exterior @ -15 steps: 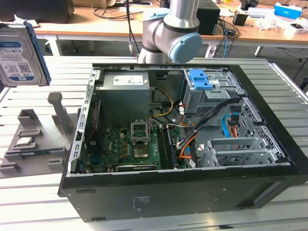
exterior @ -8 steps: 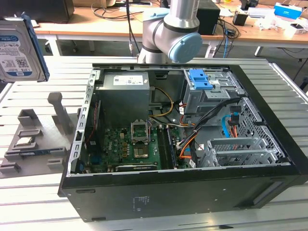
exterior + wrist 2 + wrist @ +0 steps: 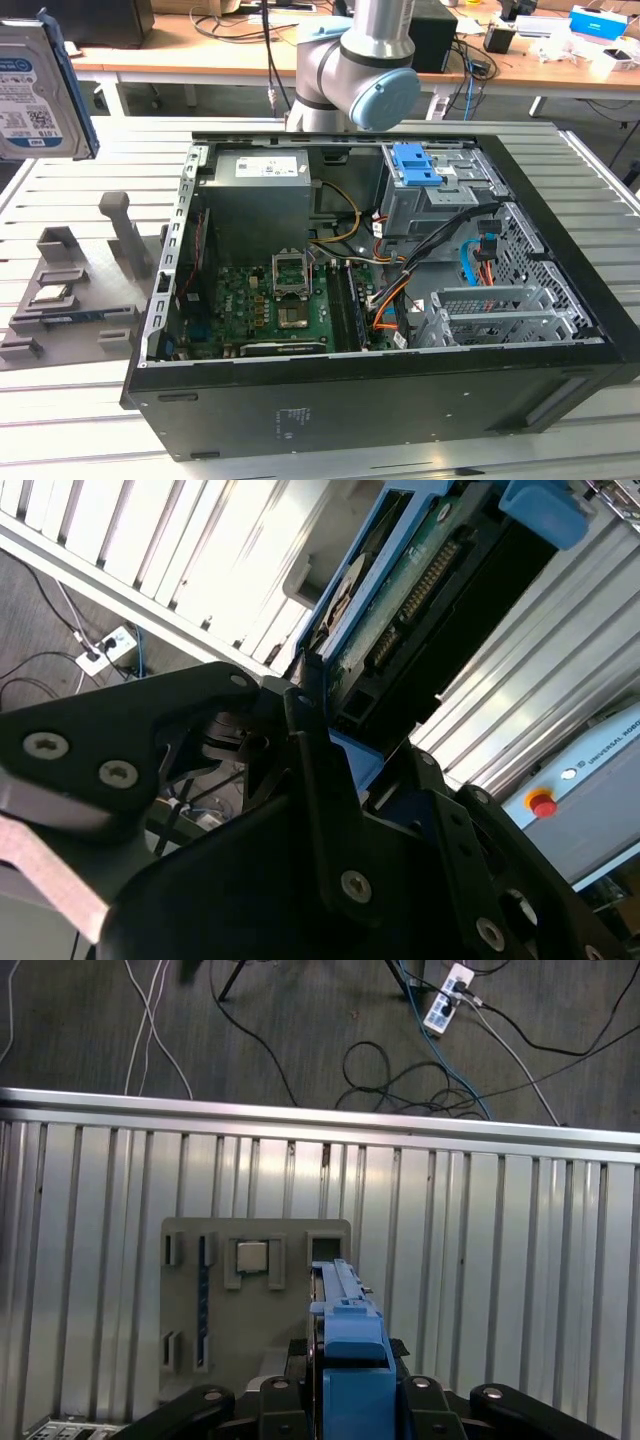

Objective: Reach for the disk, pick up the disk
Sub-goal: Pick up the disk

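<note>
The pincer (image 3: 345,745) is clamped on the disk (image 3: 400,630). In the second wrist view its black fingers (image 3: 305,730) press on either side of the drive, whose green circuit board and blue bracket stand up between them.

In the exterior view the disk (image 3: 35,90) hangs upright at the exterior view's far left, label side to the camera and blue bracket along one edge. It is lifted well clear of the slatted metal bench (image 3: 60,420) and of the grey fixture plate (image 3: 90,310) lying there.

The first wrist view looks straight down past the disk's blue bracket (image 3: 352,1360) onto the same fixture plate (image 3: 190,1290). A small square silver chip (image 3: 252,1257) sits in one of its pockets, and the slot just beside it holds a dark blue memory stick. The chip (image 3: 50,295) also shows on the plate in the exterior view.

The opened computer case (image 3: 400,400) takes up the middle of the bench (side panel off, motherboard and cabling exposed), with a blue latch (image 3: 415,165) on its drive cage. The arm (image 3: 350,60) rises behind the case.
</note>
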Available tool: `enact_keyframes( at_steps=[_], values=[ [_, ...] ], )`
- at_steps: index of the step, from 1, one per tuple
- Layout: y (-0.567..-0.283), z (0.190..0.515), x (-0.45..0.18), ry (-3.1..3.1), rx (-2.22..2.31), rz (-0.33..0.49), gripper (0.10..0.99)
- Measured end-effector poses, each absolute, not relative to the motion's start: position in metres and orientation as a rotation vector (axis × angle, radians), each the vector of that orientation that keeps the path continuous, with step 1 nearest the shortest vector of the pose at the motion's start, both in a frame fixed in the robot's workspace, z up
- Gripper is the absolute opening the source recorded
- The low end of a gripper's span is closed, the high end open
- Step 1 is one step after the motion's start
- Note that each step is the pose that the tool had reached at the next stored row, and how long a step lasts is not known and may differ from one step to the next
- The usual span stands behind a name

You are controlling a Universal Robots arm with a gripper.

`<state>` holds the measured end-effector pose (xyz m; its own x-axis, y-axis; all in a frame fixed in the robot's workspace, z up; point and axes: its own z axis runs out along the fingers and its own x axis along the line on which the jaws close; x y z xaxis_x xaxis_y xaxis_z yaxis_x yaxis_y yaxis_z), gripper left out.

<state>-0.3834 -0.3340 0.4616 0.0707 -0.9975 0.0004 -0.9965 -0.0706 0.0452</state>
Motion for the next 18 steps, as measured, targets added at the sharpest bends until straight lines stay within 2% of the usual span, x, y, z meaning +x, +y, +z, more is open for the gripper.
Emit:
enact_keyframes(
  at_steps=[13,18],
  values=[
    [-0.334,0.499,-0.382,-2.116,2.272,-0.052,0.369],
    [-0.334,0.5,-0.382,-2.116,2.272,-0.053,0.369]
  ],
)
